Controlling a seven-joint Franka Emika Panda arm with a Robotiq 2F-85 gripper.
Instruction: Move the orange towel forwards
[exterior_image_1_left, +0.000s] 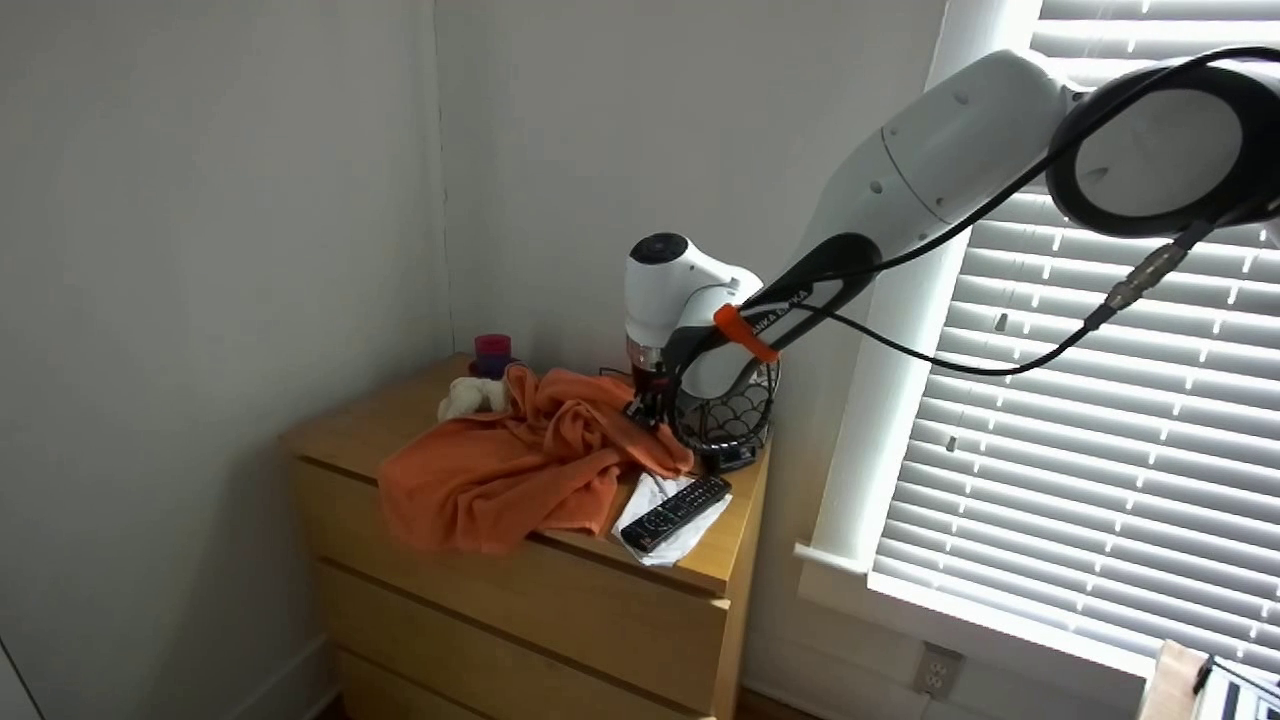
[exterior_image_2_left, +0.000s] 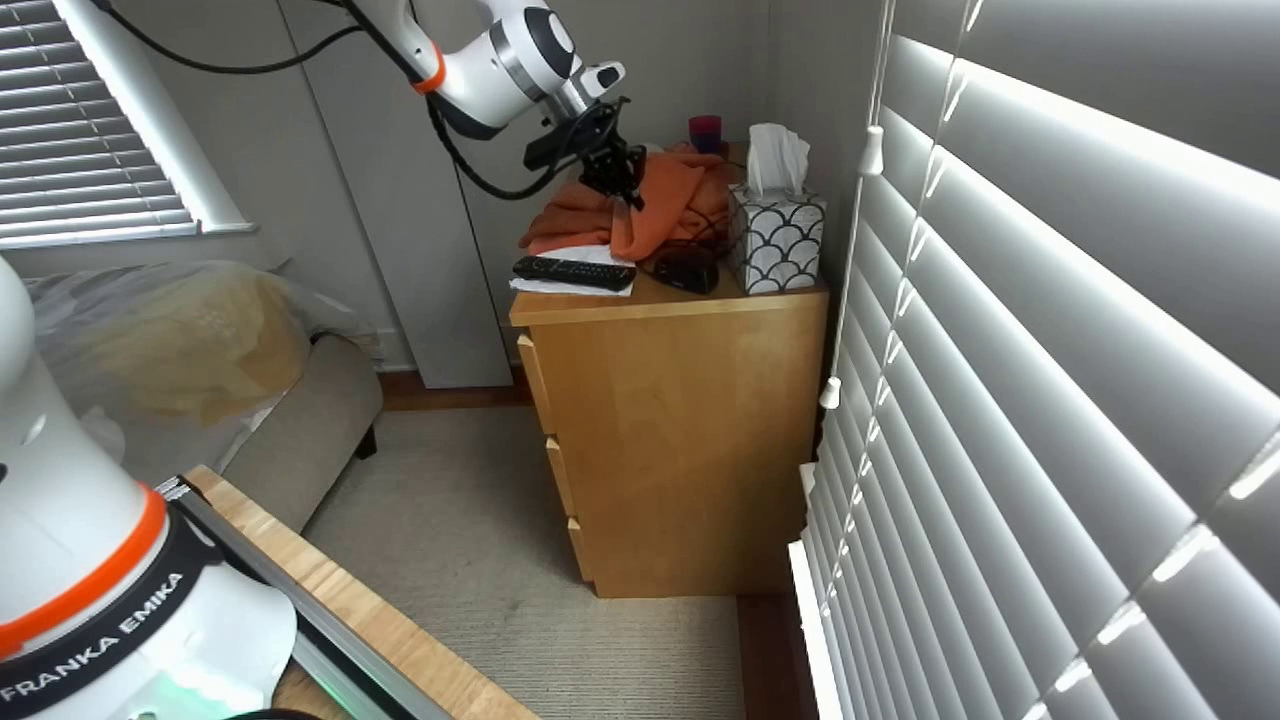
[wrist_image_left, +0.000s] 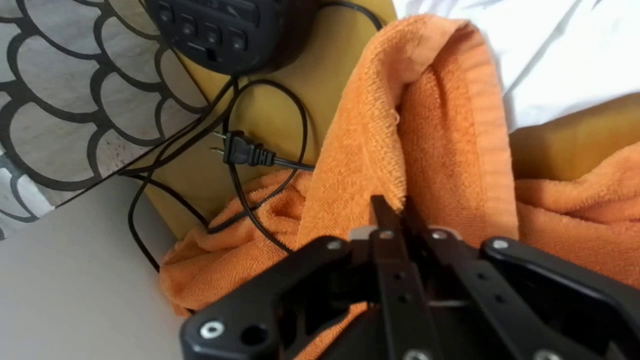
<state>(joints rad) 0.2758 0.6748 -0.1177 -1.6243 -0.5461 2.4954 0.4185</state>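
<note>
The orange towel (exterior_image_1_left: 500, 480) lies crumpled on top of the wooden dresser, and part of it hangs over the front edge. It also shows in an exterior view (exterior_image_2_left: 680, 195), partly hidden by the arm. My gripper (exterior_image_1_left: 648, 415) points down at the towel's end near the tissue box; it also shows in an exterior view (exterior_image_2_left: 632, 198). In the wrist view my gripper's black fingers (wrist_image_left: 395, 207) are close together with a raised fold of the towel (wrist_image_left: 355, 165) pinched at their tips. The finger pads are partly hidden.
A patterned tissue box (exterior_image_2_left: 780, 240) and a black device (wrist_image_left: 225, 35) with a cord and plug (wrist_image_left: 247, 150) stand beside the towel. A black remote (exterior_image_1_left: 675, 513) lies on white cloth or paper (exterior_image_1_left: 690, 540). A purple cup (exterior_image_1_left: 492, 350) and a white soft object (exterior_image_1_left: 470, 398) sit behind.
</note>
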